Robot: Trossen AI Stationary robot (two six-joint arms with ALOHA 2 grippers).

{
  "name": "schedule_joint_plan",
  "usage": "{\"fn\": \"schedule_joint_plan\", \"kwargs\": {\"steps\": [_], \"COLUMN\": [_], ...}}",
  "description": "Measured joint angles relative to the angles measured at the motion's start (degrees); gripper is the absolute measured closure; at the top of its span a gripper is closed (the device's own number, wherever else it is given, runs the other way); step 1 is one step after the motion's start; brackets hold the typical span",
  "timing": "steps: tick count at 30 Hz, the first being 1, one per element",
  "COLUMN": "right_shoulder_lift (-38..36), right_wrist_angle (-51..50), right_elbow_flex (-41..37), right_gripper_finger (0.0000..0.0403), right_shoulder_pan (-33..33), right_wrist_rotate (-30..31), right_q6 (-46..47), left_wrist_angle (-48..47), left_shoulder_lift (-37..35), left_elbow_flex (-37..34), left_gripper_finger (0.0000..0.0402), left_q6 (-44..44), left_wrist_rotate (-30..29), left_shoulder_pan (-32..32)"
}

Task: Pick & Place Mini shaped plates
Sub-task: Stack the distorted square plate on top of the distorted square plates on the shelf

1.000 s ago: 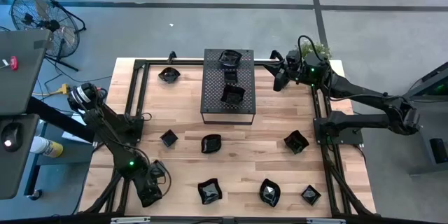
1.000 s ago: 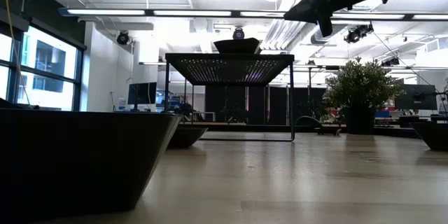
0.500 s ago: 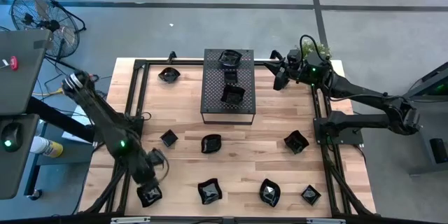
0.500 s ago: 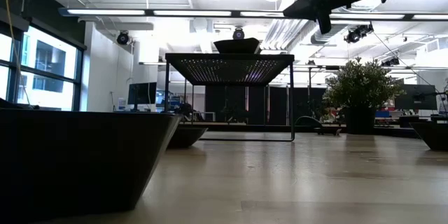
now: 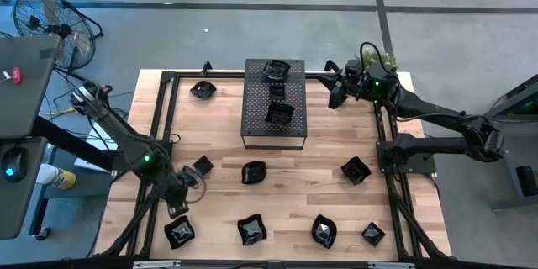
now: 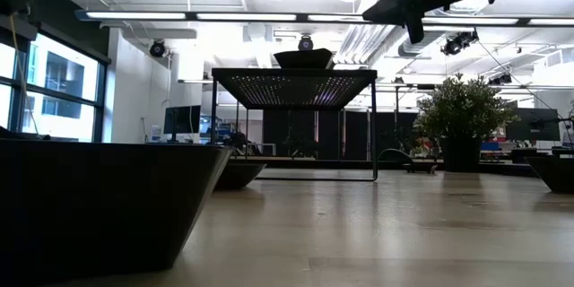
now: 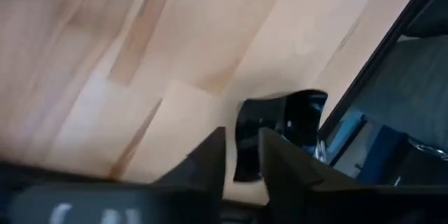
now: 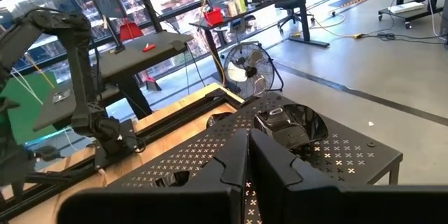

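Lifting clear of the glossy black wavy-rimmed mini plate (image 5: 180, 233) near the wooden counter's (image 5: 319, 185) front-left corner, left tool (image 5: 178, 210) fingers slightly apart, empty; rise straight, avoid clipping its rim; right tool (image 5: 335, 99) shut, parked at back-right.

2 dark jointed arms (image 5: 126, 139) with green lights, looped cables.

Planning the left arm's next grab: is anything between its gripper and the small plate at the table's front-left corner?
Nothing visible. The left gripper hovers just behind the corner plate, with only bare table between them. The nearest other plate sits behind the gripper, slightly to its right.
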Motion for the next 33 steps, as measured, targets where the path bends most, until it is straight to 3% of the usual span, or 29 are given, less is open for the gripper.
{"fn": "schedule_joint_plan", "kwargs": {"steps": [4, 7, 13, 18, 26, 33], "right_shoulder_lift": [0.0, 0.0, 0.0, 0.0, 0.0, 0.0], "right_wrist_angle": [0.0, -0.02, 0.0, 0.0, 0.0, 0.0], "right_elbow_flex": [0.0, 0.0, 0.0, 0.0, 0.0, 0.0], "right_gripper_finger": [0.0392, 0.0392, 0.0392, 0.0392, 0.0392, 0.0392], "right_shoulder_pan": [0.0, 0.0, 0.0, -0.02, -0.04, -0.04], "right_wrist_rotate": [0.0, 0.03, 0.24, 0.27, 0.63, 0.74], "right_q6": [0.42, 0.02, -0.5, -0.52, -0.94, -0.96], "left_wrist_angle": [2.63, 5.11, 15.25, 15.95, 17.06, 12.9], "left_shoulder_lift": [5.89, 10.1, 16.76, 20.18, 20.0, 10.29], "left_elbow_flex": [-0.52, -0.52, -0.52, -0.52, -0.52, -0.52], "left_gripper_finger": [0.0262, 0.0255, 0.0272, 0.0302, 0.0394, 0.0399], "left_q6": [-2.1, -4.23, -5.87, -6.91, -4.95, -5.8], "left_wrist_rotate": [0.13, 0.39, 1.37, 2.82, 2.76, 2.45], "left_shoulder_pan": [-2.35, -5.02, -8.93, -9.86, -9.7, -7.09]}}
